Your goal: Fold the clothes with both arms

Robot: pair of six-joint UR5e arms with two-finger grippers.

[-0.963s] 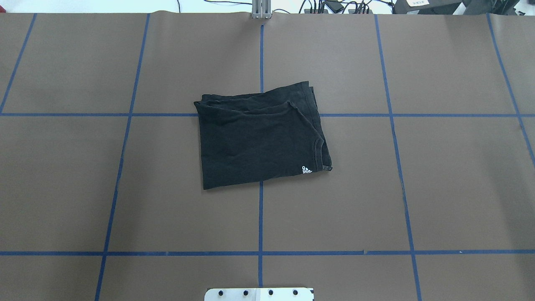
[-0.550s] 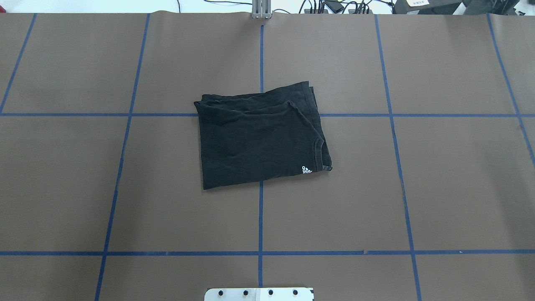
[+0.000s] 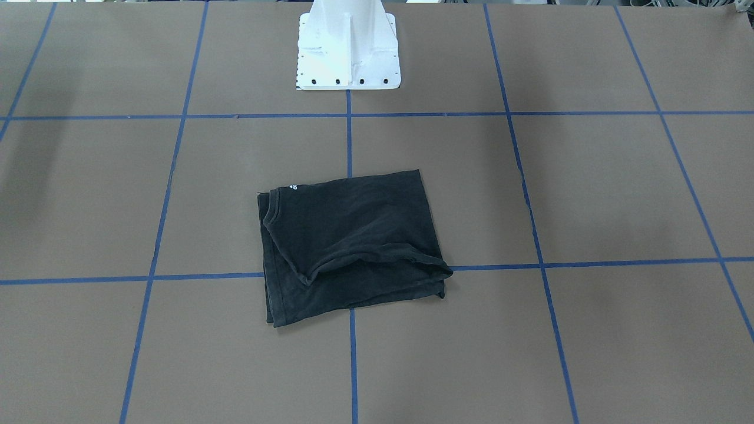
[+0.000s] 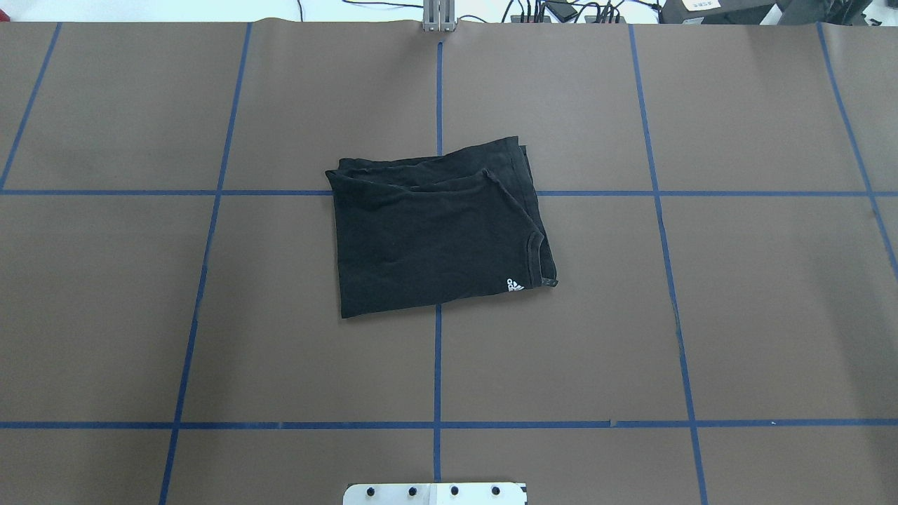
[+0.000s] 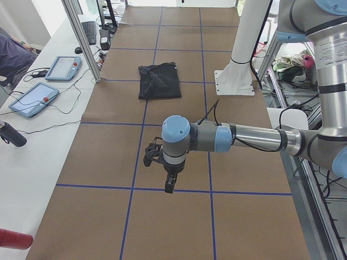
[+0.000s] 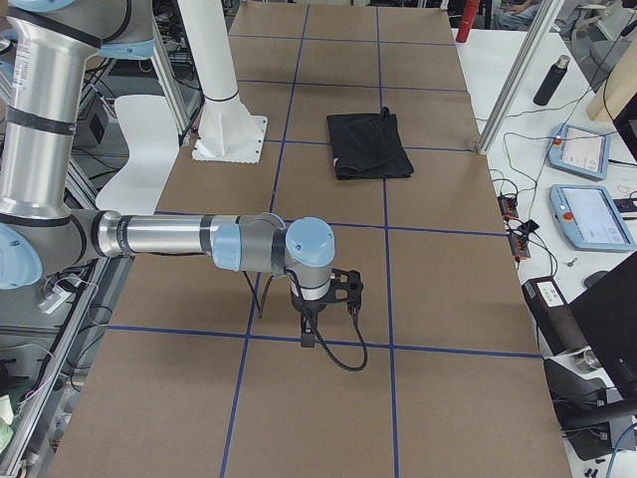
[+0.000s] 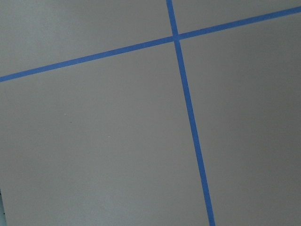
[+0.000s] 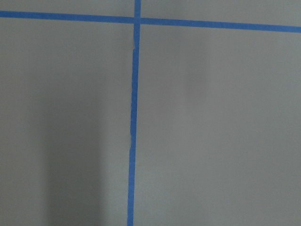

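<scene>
The black T-shirt [image 4: 435, 238] lies folded into a rough rectangle at the middle of the brown table; it also shows in the front-facing view [image 3: 347, 241], the left view [image 5: 159, 81] and the right view [image 6: 368, 144]. Only a small white mark [image 4: 515, 285] shows by its collar; the big block logo is hidden. My left gripper [image 5: 169, 184] hangs over bare table far from the shirt. My right gripper [image 6: 309, 334] hangs over bare table at the other end. I cannot tell whether either is open or shut. Both wrist views show only table and tape.
Blue tape lines [image 4: 438, 365] grid the brown table cover. The white base pedestal [image 3: 347, 47] stands at the robot's edge. Tablets [image 5: 32, 100] and cables lie on the white side bench, with more tablets [image 6: 587, 214] in the right view. A metal post [image 4: 438, 14] stands at the far edge.
</scene>
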